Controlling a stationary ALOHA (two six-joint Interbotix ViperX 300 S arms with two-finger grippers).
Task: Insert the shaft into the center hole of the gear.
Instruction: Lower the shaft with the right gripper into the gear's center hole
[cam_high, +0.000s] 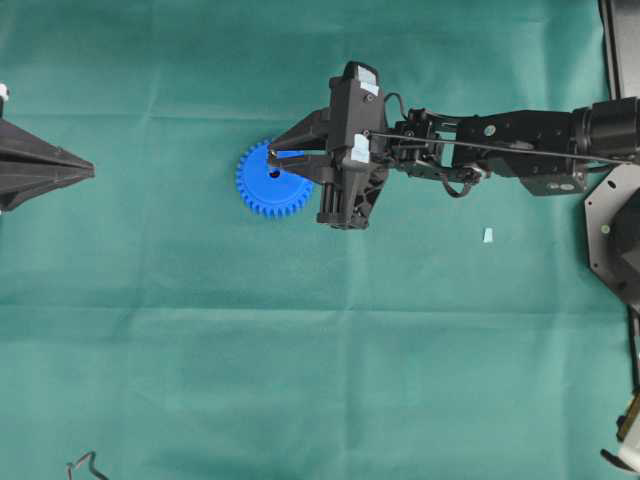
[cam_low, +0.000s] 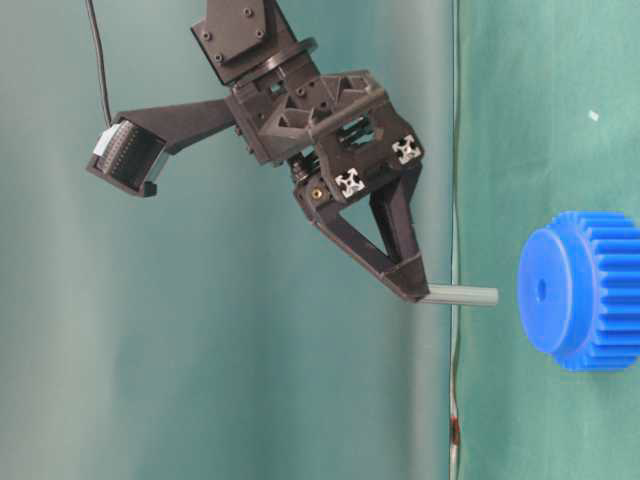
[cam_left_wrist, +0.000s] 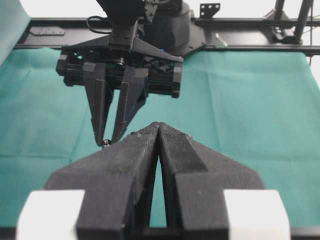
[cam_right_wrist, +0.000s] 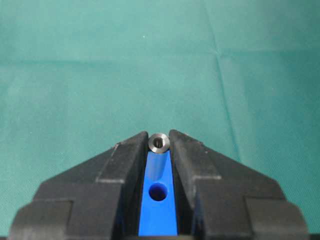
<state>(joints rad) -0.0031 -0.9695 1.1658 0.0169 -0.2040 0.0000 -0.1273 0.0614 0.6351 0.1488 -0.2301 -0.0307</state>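
Black fingers of the right hand (cam_right_wrist: 159, 145) fill the wrist view, pinching the shaft (cam_right_wrist: 159, 142) at their tips so it points down at the gear (cam_right_wrist: 158, 192) — the center hole (cam_right_wrist: 158, 191) shows between the fingers, a little off the pin's line. From table level, shaft tip and gear face are apart, so insertion is not yet begun. Left hand (cam_left_wrist: 158, 131) waits pressed together, clear of the gear on the green worktop (cam_high: 200, 350).

No legible text or labels.
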